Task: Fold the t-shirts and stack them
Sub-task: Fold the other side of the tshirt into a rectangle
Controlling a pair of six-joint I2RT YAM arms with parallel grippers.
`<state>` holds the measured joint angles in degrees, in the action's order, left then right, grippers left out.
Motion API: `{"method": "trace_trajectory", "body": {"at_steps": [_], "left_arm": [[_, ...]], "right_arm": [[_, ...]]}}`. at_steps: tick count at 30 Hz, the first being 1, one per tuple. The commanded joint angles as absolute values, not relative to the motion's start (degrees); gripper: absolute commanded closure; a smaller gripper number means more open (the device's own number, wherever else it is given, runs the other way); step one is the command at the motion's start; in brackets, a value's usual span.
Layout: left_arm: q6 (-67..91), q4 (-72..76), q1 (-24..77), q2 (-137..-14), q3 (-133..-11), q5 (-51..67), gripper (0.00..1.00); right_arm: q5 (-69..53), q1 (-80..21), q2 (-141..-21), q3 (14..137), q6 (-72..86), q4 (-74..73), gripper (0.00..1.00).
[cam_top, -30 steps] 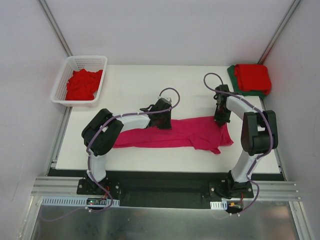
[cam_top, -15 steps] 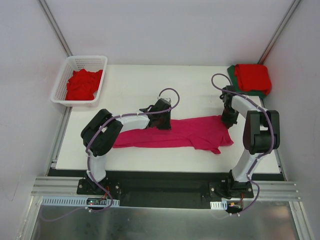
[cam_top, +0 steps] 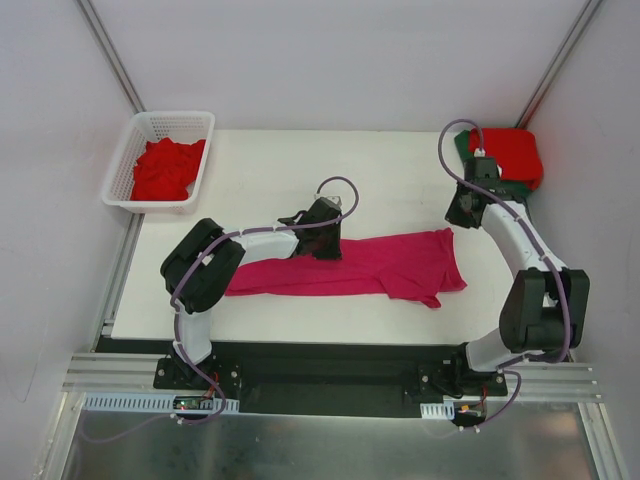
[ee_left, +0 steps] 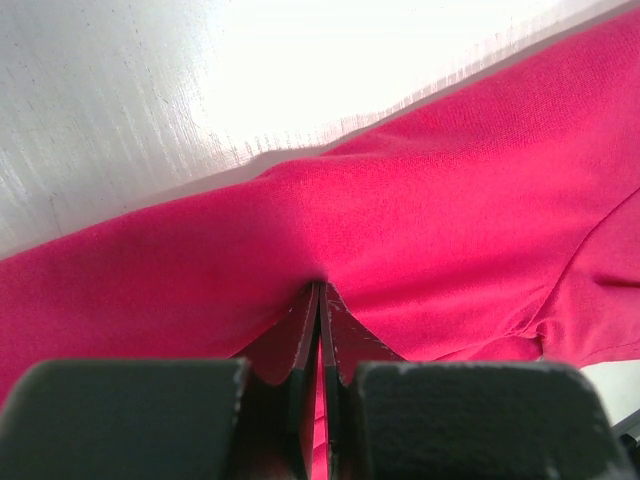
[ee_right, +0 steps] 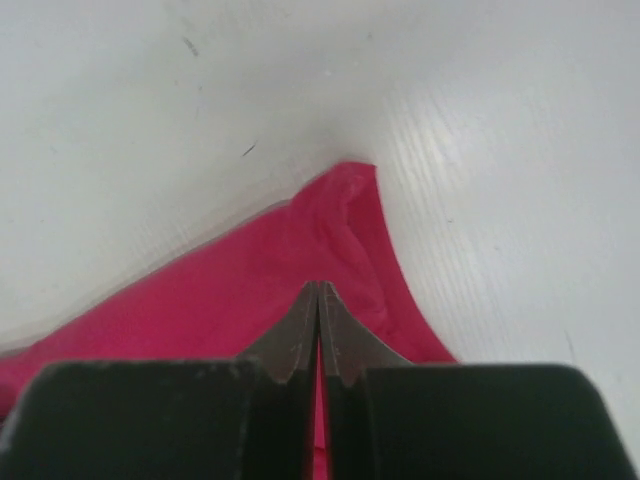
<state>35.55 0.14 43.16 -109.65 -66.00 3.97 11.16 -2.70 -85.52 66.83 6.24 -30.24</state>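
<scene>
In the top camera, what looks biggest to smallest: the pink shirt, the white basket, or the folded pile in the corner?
Largest: pink shirt.
Then: white basket.
Smallest: folded pile.

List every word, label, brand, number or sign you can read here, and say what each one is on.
No readable text in any view.
magenta t-shirt: plain, no print or label showing.
white basket: unmarked.
folded stack: plain red and green cloth.
small parts at the arm bases: too small to read.
</scene>
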Motion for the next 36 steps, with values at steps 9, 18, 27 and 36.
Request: {"method": "trace_trajectory", "body": {"at_steps": [9, 18, 27, 36], "left_arm": [[35.07, -1.85, 43.15, -108.11, -65.48, 2.46, 1.0], [34.98, -1.93, 43.15, -108.28, -65.66, 2.37, 1.0], [34.54, -1.85, 42.98, -107.93, -65.3, 2.28, 1.0], [34.37, -1.93, 42.1, -107.23, -63.99, 2.02, 1.0]], "right_arm": [[-3.16, -4.31, -96.94, 67.5, 4.92, -24.87, 0.98], [-3.43, -5.71, -101.51, 69.17, 4.66, -26.1, 0.99], [5.18, -5.71, -106.34, 72.68, 3.69, -30.85, 0.99], [10.72, -5.54, -110.21, 77.69, 2.81, -33.31, 0.99]]}}
